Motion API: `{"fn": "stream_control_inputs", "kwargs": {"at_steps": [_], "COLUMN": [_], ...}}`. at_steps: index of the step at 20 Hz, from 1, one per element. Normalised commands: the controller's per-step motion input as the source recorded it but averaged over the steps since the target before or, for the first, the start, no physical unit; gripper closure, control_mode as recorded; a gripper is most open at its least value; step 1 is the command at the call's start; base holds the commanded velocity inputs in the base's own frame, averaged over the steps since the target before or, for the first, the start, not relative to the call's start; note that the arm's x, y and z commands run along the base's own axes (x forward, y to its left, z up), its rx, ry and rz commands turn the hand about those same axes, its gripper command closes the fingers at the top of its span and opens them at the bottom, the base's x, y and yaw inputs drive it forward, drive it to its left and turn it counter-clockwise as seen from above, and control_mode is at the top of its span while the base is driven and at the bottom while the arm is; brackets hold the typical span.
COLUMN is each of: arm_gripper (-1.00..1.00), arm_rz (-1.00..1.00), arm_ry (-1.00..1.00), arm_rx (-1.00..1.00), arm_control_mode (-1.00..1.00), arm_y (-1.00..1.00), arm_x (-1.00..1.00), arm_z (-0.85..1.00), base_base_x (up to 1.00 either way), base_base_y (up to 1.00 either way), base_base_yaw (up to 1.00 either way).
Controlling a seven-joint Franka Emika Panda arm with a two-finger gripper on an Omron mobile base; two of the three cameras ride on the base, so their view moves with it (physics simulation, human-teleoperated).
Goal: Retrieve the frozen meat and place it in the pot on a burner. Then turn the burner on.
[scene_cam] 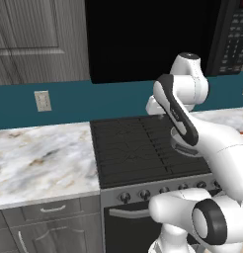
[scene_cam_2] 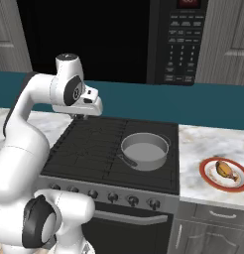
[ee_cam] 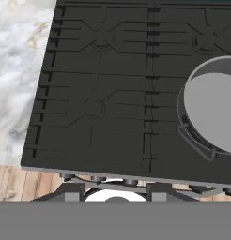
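We see the meat lying on a red-rimmed plate on the marble counter to the right of the cooktop, near the counter's front edge and well apart from our arm. It is a small orange-brown lump with a yellowish patch, resting near the plate's middle.

The pot sits on the cooktop's right half, on the burner toward the front right corner, its short handle pointing to the front left. In the hand view the pot shows at the right edge, grey inside, with the handle toward the front edge of the cooktop.

Our gripper hangs above the cooktop's rear left corner, below the white hand, clear of the grates. Its fingers are wide apart with nothing between them.

A row of knobs runs along the stove's front below the grates, and they also show in the left base view. A microwave with its keypad hangs above the back edge, over a teal backsplash. In the left base view a wall outlet sits on the backsplash above the left counter.
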Motion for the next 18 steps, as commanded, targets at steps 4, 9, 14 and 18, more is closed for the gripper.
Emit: {"fn": "stream_control_inputs", "kwargs": {"at_steps": [4, 9, 14, 18], "arm_gripper": [-1.00, -1.00, -1.00, -1.00], "arm_rz": [0.00, 0.01, 0.00, 0.00], "arm_ry": [0.00, 0.00, 0.00, 0.00], "arm_rx": [0.00, 0.00, 0.00, 0.00], "arm_control_mode": [-1.00, -1.00, -1.00, -1.00], "arm_y": [-0.03, -0.25, -0.37, -0.47], "arm_x": [0.00, 0.00, -0.13, -0.08], "arm_z": [0.00, -0.02, -0.01, 0.00], "base_base_x": [0.00, 0.00, 0.00, 0.00], "base_base_y": [0.00, 0.00, 0.00, 0.00], "base_base_yaw": [0.00, 0.00, 0.00, 0.00]}}
